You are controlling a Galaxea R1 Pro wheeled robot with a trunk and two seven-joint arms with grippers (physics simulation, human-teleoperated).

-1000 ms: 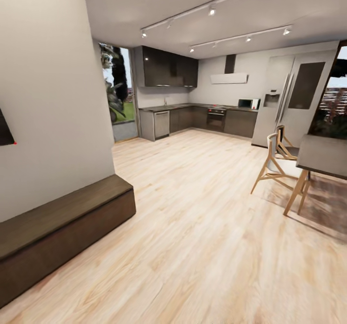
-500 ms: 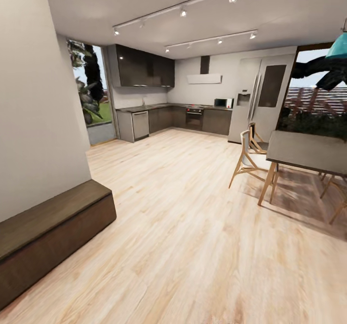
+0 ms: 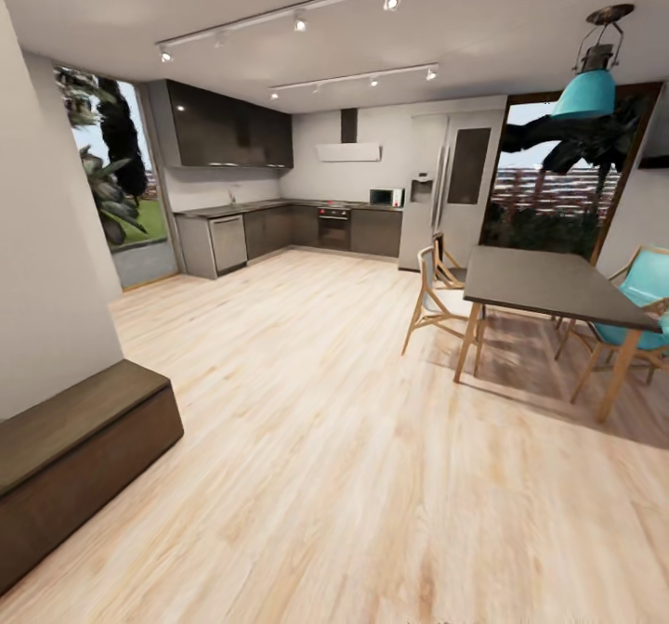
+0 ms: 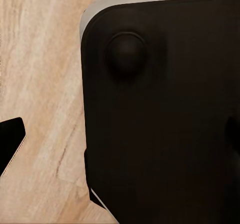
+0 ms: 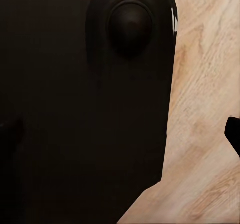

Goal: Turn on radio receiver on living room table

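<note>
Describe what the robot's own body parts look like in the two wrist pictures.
Little of the arms is clear. In the left wrist view a large matte black rounded panel with a pale grey edge and a round black knob sits over the wood floor; a black tip pokes in beside it. The right wrist view has a similar black panel and knob. No cables or markings are visible.

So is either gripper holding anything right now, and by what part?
Cannot tell: the wrist views show dark robot body and wood floor, with no object visible in any grasp.
</note>
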